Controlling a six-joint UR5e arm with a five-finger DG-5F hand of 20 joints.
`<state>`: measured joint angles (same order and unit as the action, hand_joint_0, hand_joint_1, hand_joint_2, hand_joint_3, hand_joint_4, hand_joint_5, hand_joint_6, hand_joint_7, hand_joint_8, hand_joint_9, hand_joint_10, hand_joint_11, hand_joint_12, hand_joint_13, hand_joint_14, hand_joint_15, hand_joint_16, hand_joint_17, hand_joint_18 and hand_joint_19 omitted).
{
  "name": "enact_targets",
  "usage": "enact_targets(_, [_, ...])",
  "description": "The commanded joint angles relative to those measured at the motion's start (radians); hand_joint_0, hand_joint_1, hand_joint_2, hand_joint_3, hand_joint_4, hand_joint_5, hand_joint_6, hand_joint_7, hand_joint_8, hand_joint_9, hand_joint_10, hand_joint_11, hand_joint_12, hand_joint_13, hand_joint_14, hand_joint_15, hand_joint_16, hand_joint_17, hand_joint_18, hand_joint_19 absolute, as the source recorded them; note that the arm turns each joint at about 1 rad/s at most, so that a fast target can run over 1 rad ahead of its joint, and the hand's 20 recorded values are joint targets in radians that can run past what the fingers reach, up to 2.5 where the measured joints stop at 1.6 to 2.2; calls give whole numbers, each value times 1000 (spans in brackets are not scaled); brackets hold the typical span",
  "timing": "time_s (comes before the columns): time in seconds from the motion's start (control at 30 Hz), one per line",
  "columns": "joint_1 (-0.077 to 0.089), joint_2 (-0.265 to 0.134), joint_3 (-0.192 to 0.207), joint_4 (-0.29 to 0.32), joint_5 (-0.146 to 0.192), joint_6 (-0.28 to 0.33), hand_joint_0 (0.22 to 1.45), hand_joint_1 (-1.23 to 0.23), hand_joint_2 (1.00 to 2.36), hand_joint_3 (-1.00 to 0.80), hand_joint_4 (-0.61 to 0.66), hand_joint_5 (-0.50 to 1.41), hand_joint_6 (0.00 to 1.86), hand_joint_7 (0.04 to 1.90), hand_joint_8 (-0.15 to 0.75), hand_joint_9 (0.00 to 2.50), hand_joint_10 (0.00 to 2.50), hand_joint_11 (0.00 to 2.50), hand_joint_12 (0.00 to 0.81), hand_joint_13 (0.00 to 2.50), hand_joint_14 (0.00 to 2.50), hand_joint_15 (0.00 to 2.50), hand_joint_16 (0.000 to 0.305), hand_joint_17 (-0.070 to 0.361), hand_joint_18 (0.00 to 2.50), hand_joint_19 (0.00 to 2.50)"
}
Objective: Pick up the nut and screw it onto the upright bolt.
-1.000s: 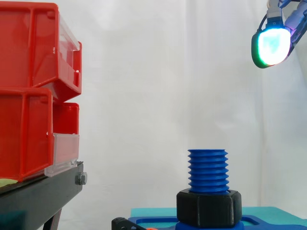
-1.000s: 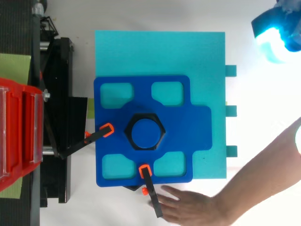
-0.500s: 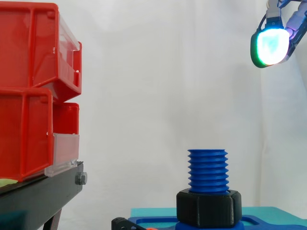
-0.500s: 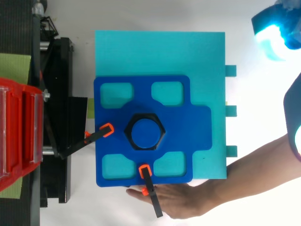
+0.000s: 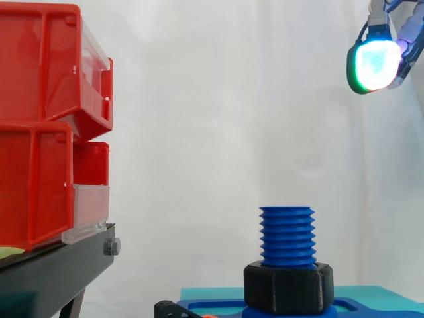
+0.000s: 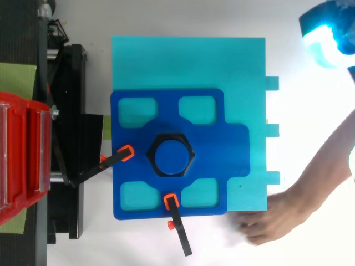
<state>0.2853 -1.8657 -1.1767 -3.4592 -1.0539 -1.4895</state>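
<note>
A blue threaded bolt (image 5: 287,235) stands upright at the middle of a blue fixture plate (image 6: 233,144). A black hex nut (image 5: 288,286) sits around the bolt's base, low on the thread; from above the nut (image 6: 170,139) rings the bolt (image 6: 170,157). My hand (image 5: 374,63) hangs high at the upper right, well above and to the right of the bolt, glowing cyan-green. In the top view my hand (image 6: 327,39) is past the board's far right corner, touching nothing I can see.
A person's hand (image 6: 266,221) rests at the teal board's (image 6: 188,61) lower right corner, its forearm running to the right edge. Two orange-tipped clamps (image 6: 125,152) (image 6: 169,200) hold the plate. Red bins (image 5: 46,126) on a black stand (image 5: 53,271) fill the left.
The person's hand has slid right, from beside the front clamp to the board's lower right corner. My hand has barely moved. Nut and bolt are unchanged.
</note>
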Motion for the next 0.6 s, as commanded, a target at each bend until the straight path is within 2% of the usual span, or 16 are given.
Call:
enact_targets(0.0, [0, 0, -1, 0, 0, 0, 479, -466, 1000, -500, 298, -173, 503, 890, 332, 725, 0, 0, 355, 737, 0, 23, 51, 114, 768, 157])
enact_targets(0.1, [0, 0, 0, 0, 0, 0, 505, -448, 1009, -383, 278, -175, 503, 891, 318, 702, 0, 0, 345, 711, 0, 27, 49, 110, 733, 186])
enact_targets(0.2, [0, 0, 0, 0, 0, 0, 501, -513, 1000, -500, 295, -171, 503, 896, 331, 737, 0, 0, 340, 752, 2, 27, 49, 110, 782, 181])
enact_targets(0.27, [0, 0, 0, 0, 0, 0, 471, -550, 1000, -500, 312, -169, 502, 895, 345, 757, 0, 0, 348, 776, 0, 24, 51, 114, 827, 163])
enact_targets(0.37, [0, 0, 0, 0, 0, 0, 463, -432, 1000, -500, 307, -169, 502, 898, 344, 757, 0, 0, 358, 775, 0, 34, 52, 117, 825, 159])
enact_targets(0.4, [0, 0, -1, 0, 0, 0, 492, -375, 1004, -440, 282, -172, 503, 894, 328, 735, 0, 3, 348, 741, 0, 48, 51, 115, 771, 189])
enact_targets(0.5, [0, -1, 0, 0, 0, 0, 525, -414, 1011, -371, 274, -172, 503, 900, 319, 722, 0, 0, 334, 734, 1, 51, 48, 108, 763, 211])
enact_targets(0.53, [0, -1, 0, 0, 0, 0, 506, -493, 1001, -480, 291, -169, 503, 904, 326, 745, 0, 3, 335, 765, 0, 49, 48, 109, 807, 196])
enact_targets(0.57, [0, 0, 0, 0, 0, 0, 501, -515, 1000, -500, 294, -169, 503, 907, 330, 757, 0, 17, 338, 777, 2, 47, 49, 109, 819, 188])
